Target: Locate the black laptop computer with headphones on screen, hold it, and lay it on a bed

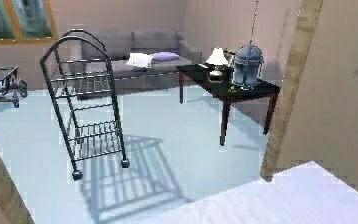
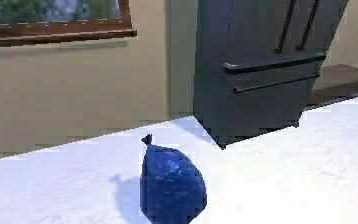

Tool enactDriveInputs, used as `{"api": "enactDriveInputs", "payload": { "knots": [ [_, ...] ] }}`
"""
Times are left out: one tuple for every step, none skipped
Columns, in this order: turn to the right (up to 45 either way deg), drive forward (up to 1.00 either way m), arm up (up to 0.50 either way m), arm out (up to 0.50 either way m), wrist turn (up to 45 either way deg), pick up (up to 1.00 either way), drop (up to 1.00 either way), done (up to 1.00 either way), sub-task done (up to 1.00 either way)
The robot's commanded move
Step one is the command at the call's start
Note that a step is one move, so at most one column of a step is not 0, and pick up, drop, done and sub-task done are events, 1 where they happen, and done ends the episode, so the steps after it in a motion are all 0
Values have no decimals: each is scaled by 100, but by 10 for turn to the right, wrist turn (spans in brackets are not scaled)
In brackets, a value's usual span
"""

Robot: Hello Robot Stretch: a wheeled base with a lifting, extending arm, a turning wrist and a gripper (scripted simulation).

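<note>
On the broad white floor alongside me sits a dark blue, knotted, sack-shaped bundle (image 2: 172, 185). I judge it the first hazard: anything laid flat here without checking could land against that bundle and would lie on the floor, not on a bed. Where the black laptop computer is I cannot tell; nothing ahead has its shape. The dark rectangular wooden table (image 1: 232, 92) carries a blue-grey domed cage-like object (image 1: 249, 65) toward its far edge, a small white lamp-shaped thing (image 1: 217, 57) near its left edge, and small dark blobs I cannot identify, so mistaking one of those for my target is a real risk. The long grey upholstered sofa (image 1: 147, 45) holds a lilac cushion (image 1: 165, 57) and a white flat thing (image 1: 139, 60), equally easy to misread. Driving is the other worry: the black wire-frame metal trolley (image 1: 87, 100) stands on the pale floor between me and the sofa, and a careless turn could knock it rolling. The table's legs and the tan wooden post (image 1: 292, 90) at the right of the doorway look to leave a tight way through. How my pincer stands I cannot tell, so I should confirm that before reaching.
</note>
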Motion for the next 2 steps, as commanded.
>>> {"api": "enactDriveInputs", "payload": {
  "knots": [
    [0,100,0,0,0,0,0,0,0],
    [0,100,0,0,0,0,0,0,0]
  ]
}}
